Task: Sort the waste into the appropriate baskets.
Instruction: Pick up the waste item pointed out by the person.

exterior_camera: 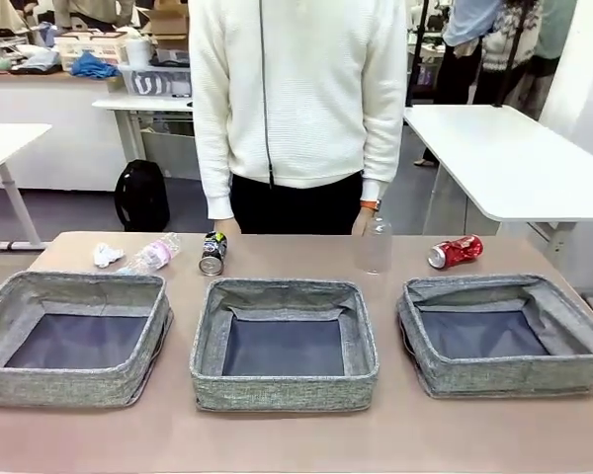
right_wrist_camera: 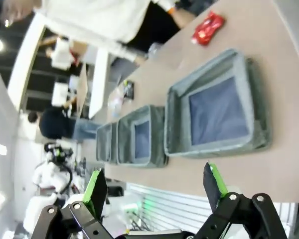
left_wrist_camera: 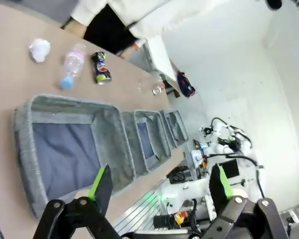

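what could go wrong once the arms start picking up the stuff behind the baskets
1. The black can and red can lie on their sides, so they may roll away when the fingers close on them.
2. The clear bottle stands upright close to the person's hand; a nudge could topple it or bring an arm near that hand.
3. The three baskets look alike, with no labels visible, so an item might land in the wrong one.

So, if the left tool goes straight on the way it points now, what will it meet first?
Probably the middle basket, or the wall of the left basket beside it. The left tool is open and nothing stands before them. The depth is unclear.
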### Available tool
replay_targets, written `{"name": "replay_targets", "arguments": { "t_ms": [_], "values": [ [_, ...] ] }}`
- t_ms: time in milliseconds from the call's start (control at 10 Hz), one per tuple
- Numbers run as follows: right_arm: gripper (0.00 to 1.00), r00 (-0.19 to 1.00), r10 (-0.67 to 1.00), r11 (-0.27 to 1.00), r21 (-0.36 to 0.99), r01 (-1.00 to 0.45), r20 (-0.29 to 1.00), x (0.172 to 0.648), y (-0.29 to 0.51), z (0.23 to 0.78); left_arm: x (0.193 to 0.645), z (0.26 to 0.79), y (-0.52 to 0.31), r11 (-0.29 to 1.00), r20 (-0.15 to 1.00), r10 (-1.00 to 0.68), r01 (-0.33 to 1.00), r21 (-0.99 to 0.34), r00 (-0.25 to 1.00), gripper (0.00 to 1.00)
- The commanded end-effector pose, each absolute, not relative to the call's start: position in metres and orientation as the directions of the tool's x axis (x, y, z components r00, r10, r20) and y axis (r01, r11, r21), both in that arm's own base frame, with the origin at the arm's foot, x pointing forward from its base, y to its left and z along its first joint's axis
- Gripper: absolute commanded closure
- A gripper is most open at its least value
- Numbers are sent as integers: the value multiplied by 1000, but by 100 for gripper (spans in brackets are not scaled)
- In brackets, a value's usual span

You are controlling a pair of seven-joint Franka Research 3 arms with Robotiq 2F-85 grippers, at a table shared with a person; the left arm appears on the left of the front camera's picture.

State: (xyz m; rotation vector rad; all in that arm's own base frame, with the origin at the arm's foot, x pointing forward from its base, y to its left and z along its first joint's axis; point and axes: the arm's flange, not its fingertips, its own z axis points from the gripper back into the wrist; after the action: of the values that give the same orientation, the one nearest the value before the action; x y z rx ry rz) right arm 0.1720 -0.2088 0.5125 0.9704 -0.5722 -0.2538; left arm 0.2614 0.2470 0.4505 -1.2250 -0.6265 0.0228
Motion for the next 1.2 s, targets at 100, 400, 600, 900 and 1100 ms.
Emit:
{"name": "replay_targets", "arguments": {
  "t_ms": [100, 400, 600, 900, 1100],
  "values": [
    [0, 852, -350, 583, 803, -127, 389, 186, -172, 539, 246, 486, 241, 314, 530, 288, 444, -839, 797, 0],
    [0, 852, -350, 583, 803, -127, 389, 186, -172, 539, 246, 486, 241, 314, 530, 288, 444, -839, 797, 0],
    [0, 852, -350, 583, 803, -127, 389, 186, -172, 539, 246, 486, 241, 314, 530, 288, 444, -839, 797, 0],
    [0, 852, -350, 583, 803, -127, 389, 186, -172, 539, 246, 486, 241, 314, 530, 288, 444, -839, 797, 0],
    [0, 852, -350, 583, 803, -127, 389, 186, -172, 539, 246, 486, 241, 314, 530, 288, 444, -839, 797, 0]
  ]
}}
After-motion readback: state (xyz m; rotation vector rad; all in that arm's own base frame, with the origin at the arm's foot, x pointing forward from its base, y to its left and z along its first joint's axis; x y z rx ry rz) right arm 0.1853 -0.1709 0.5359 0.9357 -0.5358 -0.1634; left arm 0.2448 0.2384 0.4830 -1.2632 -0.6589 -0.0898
